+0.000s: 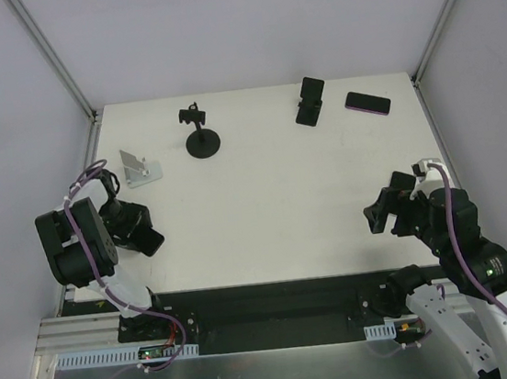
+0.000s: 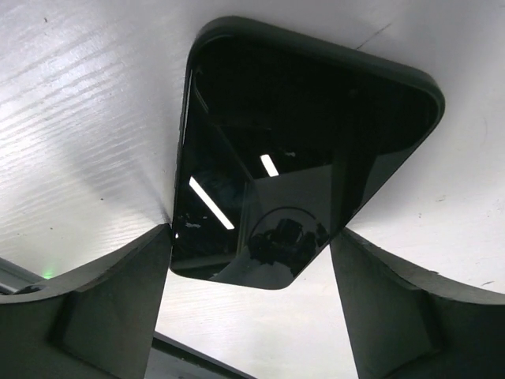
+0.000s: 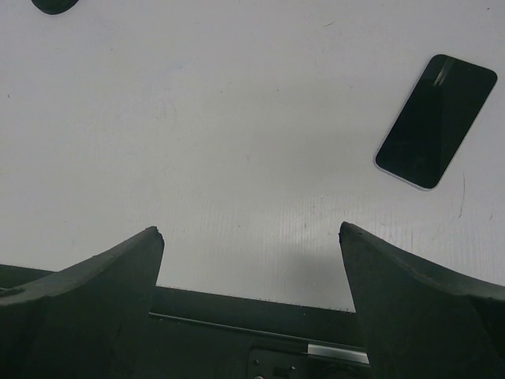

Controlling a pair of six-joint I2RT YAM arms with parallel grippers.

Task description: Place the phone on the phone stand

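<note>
The left hand (image 2: 251, 237) is closed on the lower end of the phone (image 2: 300, 134). The phone is held tilted, glossy screen toward the wrist, at the near-left part of the counter (image 1: 273, 196), near the silver phone stand (image 1: 140, 169). The right hand (image 3: 251, 230) is spread wide and holds nothing, at the near-right. Farther out, a round-base stand (image 1: 200, 133), a black stand (image 1: 309, 101) and a second phone (image 1: 368, 102) sit toward the far edge.
</note>
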